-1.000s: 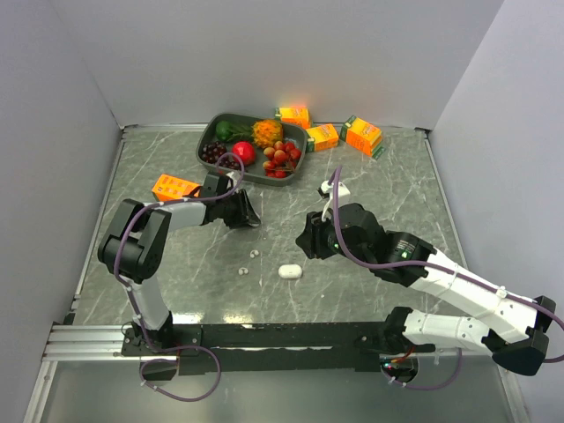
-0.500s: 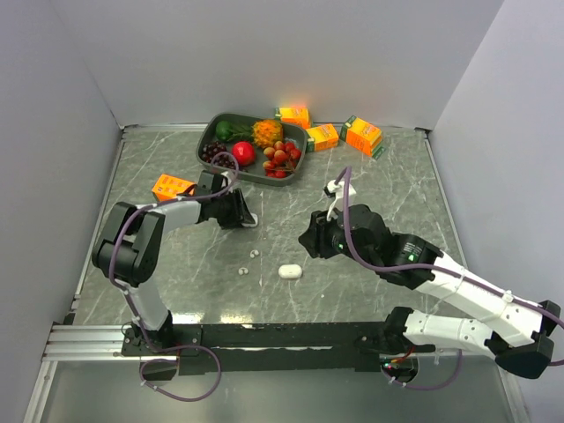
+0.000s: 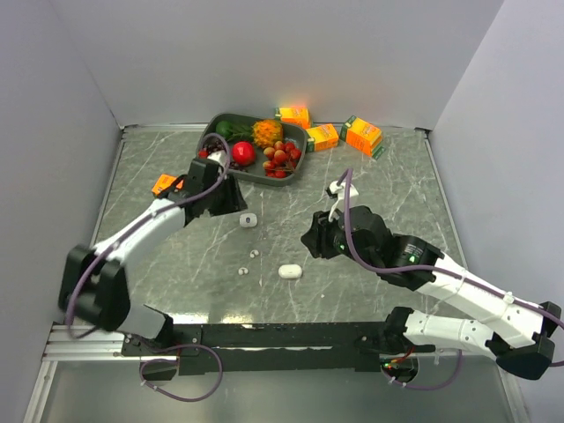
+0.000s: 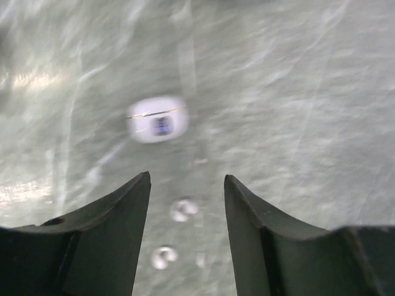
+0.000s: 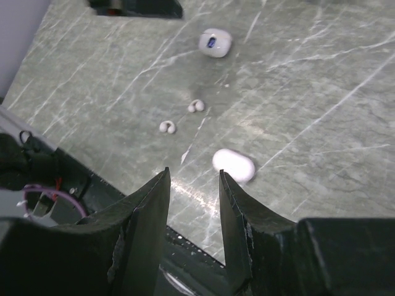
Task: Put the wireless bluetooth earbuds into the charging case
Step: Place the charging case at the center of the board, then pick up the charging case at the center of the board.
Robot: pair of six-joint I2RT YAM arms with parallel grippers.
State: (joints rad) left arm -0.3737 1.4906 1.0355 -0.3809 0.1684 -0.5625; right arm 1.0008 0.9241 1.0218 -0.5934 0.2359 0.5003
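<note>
Left pincer [image 4: 186, 177] gapes empty, a case [image 4: 157, 117] at its 11 o'clock; right pincer [image 5: 194, 172] gapes empty, earbuds [image 5: 196, 106] at 12 o'clock.

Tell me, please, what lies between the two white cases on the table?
Only earbuds, just beside the line from the far case to the near case; otherwise bare table, as the right wrist view shows.

Earbuds [image 3: 254, 254] on table [image 3: 397, 194], white case [image 3: 290, 271] just beside
</note>
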